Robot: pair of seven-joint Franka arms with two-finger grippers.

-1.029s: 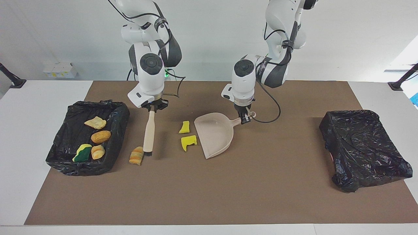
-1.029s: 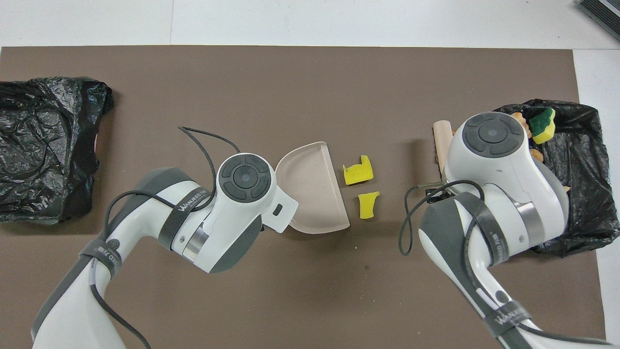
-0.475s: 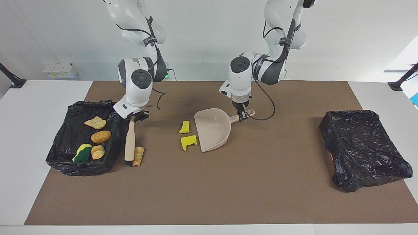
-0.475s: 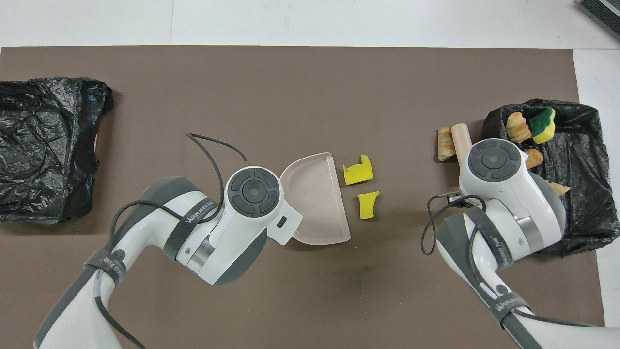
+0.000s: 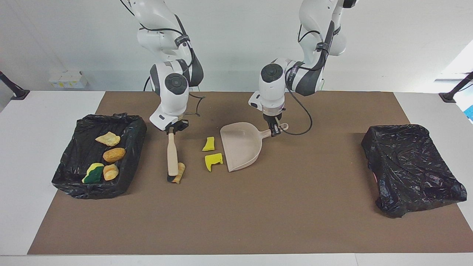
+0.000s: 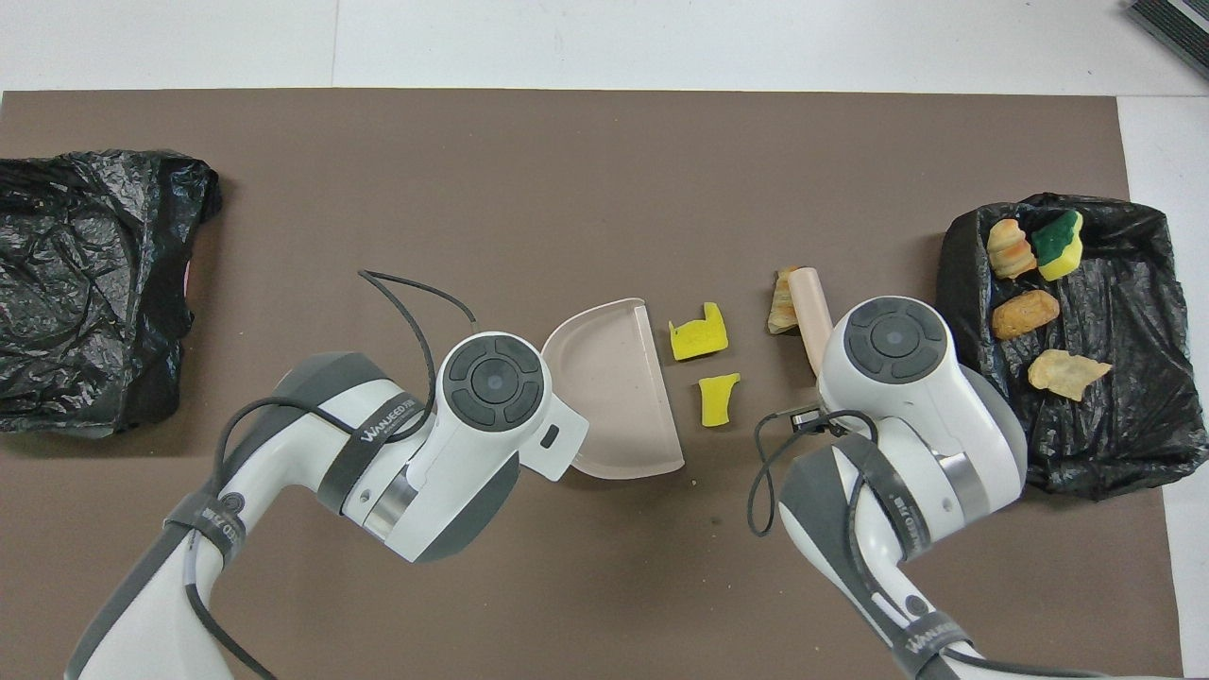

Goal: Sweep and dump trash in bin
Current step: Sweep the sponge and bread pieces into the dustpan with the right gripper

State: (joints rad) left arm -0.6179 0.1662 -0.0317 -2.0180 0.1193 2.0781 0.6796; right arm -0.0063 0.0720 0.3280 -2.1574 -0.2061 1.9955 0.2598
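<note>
Right gripper grasps the brush, its bristles against a bread scrap. Left gripper clamps the dustpan handle, two yellow scraps just beside its mouth. Four scraps lie in the bin.

From overhead, the white arm housings are covering both grippers and most of the beige wooden brush handle, and the beige plastic dustpan's handle too.

Four scraps in black tray, two yellow chunks and orange lump on mat
</note>
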